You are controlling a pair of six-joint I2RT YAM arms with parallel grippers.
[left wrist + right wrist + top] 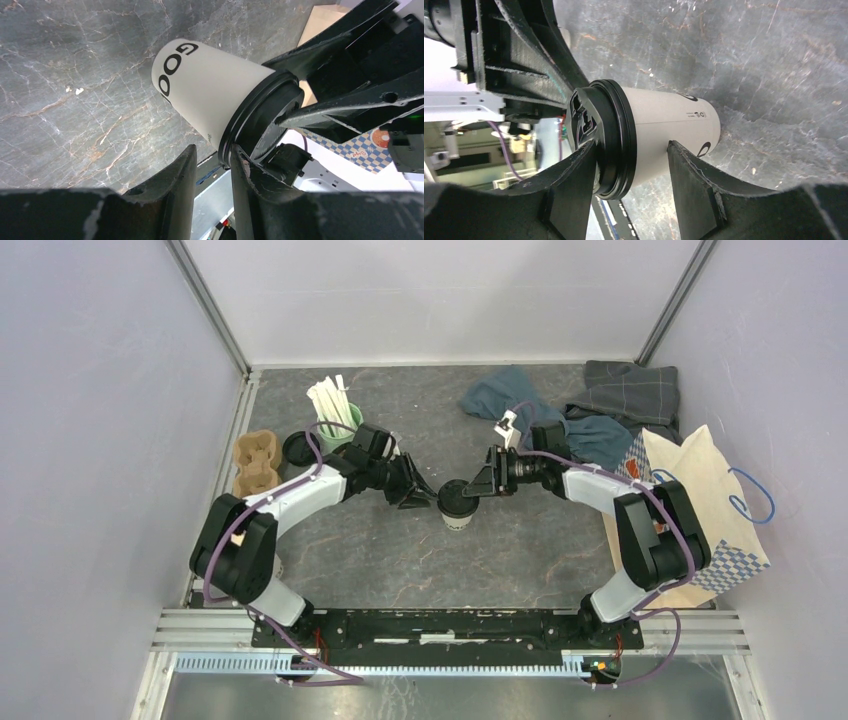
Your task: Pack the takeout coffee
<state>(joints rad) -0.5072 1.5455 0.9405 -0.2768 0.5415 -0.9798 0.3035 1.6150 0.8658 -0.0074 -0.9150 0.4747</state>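
The takeout coffee [457,512], a white paper cup with a black lid [453,494], stands upright on the grey table in the middle. My left gripper [424,497] is just left of it, jaws slightly apart and empty. In the left wrist view one fingertip [236,156] touches the lid rim [250,120] and the cup wall [210,90] lies beyond the tips. My right gripper [478,486] is just right of the cup. In the right wrist view it [631,162] is open, one finger [579,172] over the lid [616,135], the other [684,165] in front of the cup wall [669,117].
A paper bag [700,490] with a blue-checked side stands at the right. Crumpled cloths [610,405] lie at the back right. A mint-green mug of white sticks [335,425], a loose black lid [297,448] and a cardboard cup carrier [255,462] sit at the back left.
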